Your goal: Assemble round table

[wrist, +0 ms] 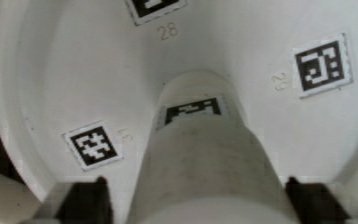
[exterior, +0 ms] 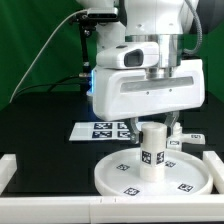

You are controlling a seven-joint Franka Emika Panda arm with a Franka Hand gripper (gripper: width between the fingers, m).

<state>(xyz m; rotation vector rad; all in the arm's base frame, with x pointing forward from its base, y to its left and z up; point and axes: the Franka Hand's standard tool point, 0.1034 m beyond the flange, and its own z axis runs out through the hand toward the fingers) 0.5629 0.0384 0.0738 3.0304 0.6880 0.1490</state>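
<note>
The large rimmed round disc (exterior: pixel 190 180) lies flat on the black table near the front and carries several square tags. On its middle the short thick post (exterior: pixel 152 152) stands upright, also tagged. My gripper (exterior: pixel 157 128) hangs directly over the post with a finger down each side of its top. In the wrist view the post (wrist: pixel 202 150) rises between the dark fingers (wrist: pixel 85 200), and a narrow gap shows only on the left side. The disc (wrist: pixel 69 70) fills the background there. The gripper (wrist: pixel 197 205) is open around the post, and its pads are not touching it.
The marker board (exterior: pixel 103 128) lies behind the disc towards the exterior view's left. A white rail (exterior: pixel 10 168) borders the table at the front left, and another white block (exterior: pixel 192 138) sits at the right. Cables hang at the back.
</note>
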